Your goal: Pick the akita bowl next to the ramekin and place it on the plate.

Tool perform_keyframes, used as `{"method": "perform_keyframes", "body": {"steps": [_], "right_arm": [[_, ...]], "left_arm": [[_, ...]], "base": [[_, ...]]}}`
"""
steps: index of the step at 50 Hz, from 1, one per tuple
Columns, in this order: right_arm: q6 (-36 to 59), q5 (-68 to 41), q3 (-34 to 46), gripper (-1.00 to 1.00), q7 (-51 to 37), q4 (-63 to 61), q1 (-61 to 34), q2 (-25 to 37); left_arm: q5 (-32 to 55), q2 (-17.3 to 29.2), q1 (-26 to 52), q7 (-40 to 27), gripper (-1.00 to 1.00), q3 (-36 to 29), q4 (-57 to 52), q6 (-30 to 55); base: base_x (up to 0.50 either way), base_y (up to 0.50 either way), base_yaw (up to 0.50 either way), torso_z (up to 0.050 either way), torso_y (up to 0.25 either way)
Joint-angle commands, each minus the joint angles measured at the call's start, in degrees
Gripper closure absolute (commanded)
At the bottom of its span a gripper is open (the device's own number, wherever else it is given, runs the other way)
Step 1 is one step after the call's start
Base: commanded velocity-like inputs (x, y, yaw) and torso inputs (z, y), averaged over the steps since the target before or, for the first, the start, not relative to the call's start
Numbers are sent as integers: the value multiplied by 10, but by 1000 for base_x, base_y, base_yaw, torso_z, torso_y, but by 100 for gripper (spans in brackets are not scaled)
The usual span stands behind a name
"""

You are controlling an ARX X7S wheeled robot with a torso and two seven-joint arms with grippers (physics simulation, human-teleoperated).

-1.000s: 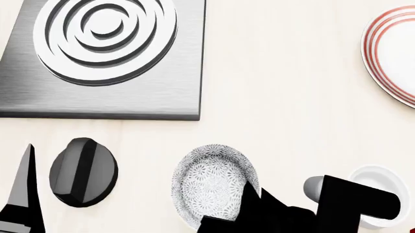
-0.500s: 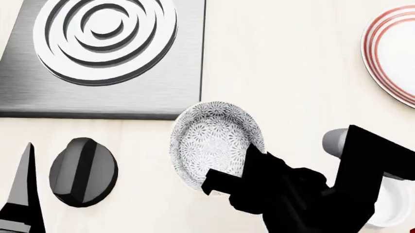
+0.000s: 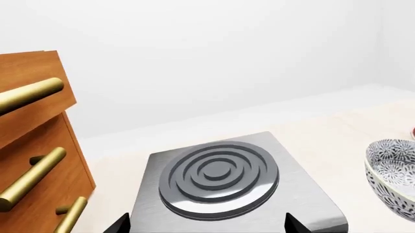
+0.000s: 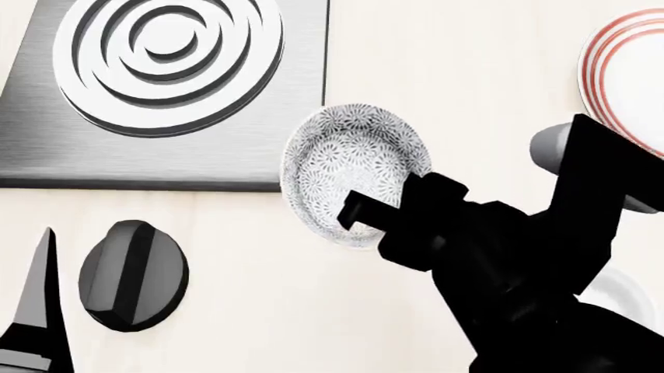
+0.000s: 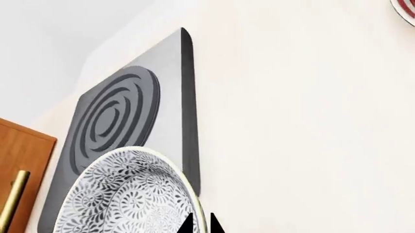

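No writing legible anywhere. We see the burner plate far left, open counter stretching right to the plate at the far-right edge. Right gripper pinches the akita bowl rim, bowl tilted beside the burner plate's right edge. Left gripper: fingers open, holding nothing.

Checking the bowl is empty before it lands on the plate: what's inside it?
Nothing shows inside the bowl: only its patterned inner wall. The right tool pinches the near rim, and the arm covers that edge, so that bit of the inside is hidden.
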State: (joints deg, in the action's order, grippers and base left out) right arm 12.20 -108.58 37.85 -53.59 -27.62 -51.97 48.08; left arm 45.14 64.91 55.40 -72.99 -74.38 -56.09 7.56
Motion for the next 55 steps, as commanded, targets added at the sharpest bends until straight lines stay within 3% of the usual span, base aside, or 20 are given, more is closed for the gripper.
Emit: {"method": "perform_keyframes", "body": {"steps": [1, 34, 55], "right_arm": [[21, -18, -5, 100, 13, 53, -50, -14], [66, -43, -6, 100, 52, 243, -177, -55], [143, -72, 21, 100, 40, 393, -284, -76]], "left_arm": [[-3, 0, -3, 1, -100, -2, 4, -1], [-4, 2, -5, 3, -100, -1, 9, -5], [-7, -2, -11, 6, -100, -2, 17, -12]], "base": [[0, 0, 0, 0, 0], [0, 0, 0, 0, 0], [0, 0, 0, 0, 0]]}}
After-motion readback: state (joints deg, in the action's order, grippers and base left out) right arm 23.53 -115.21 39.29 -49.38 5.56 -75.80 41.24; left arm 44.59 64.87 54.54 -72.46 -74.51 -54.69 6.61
